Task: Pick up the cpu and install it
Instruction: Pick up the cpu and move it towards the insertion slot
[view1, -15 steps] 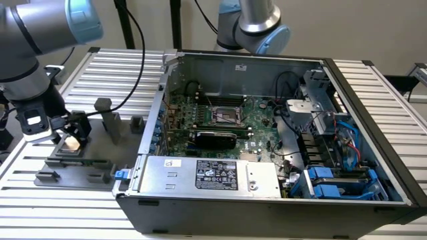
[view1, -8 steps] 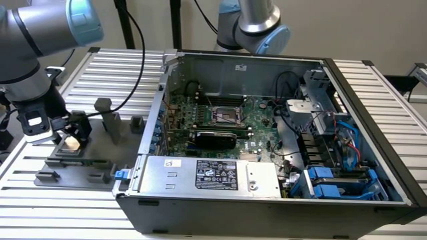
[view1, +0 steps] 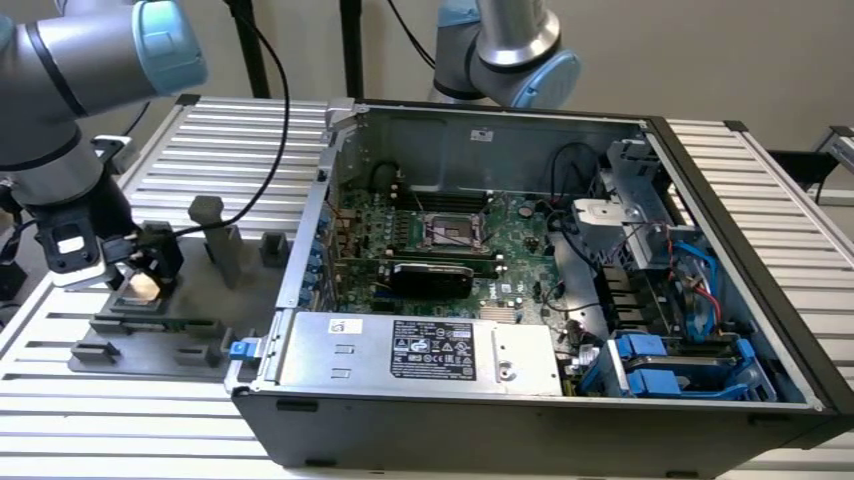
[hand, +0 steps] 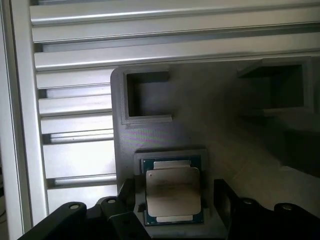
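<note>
The gripper (hand: 175, 200) is hanging low over the grey fixture plate (hand: 210, 145), its two dark fingers (hand: 126, 199) standing spread apart, released and gripping nothing. The cpu (hand: 172, 194) is lying flat between them in a shallow recess (hand: 170, 153) of the plate, its silvery-beige lid facing up and a thin dark-green rim showing round it. One finger is sitting just beside the recess on either side, and neither appears to be touching the cpu. A square-walled pocket (hand: 146, 97) is standing up from the same plate a little beyond the cpu. The plate is resting on the slatted aluminium table (hand: 75, 100). In the exterior view the arm (view1: 67, 120) is standing bent over the plate at the exterior view's left, and the open computer case (view1: 441, 440) is sitting on the table to the exterior view's right of the plate — well apart from the cpu. Inside it the green motherboard (view1: 514, 225) is lying flat, with the metal-framed socket (view1: 454, 232) near its middle.
</note>
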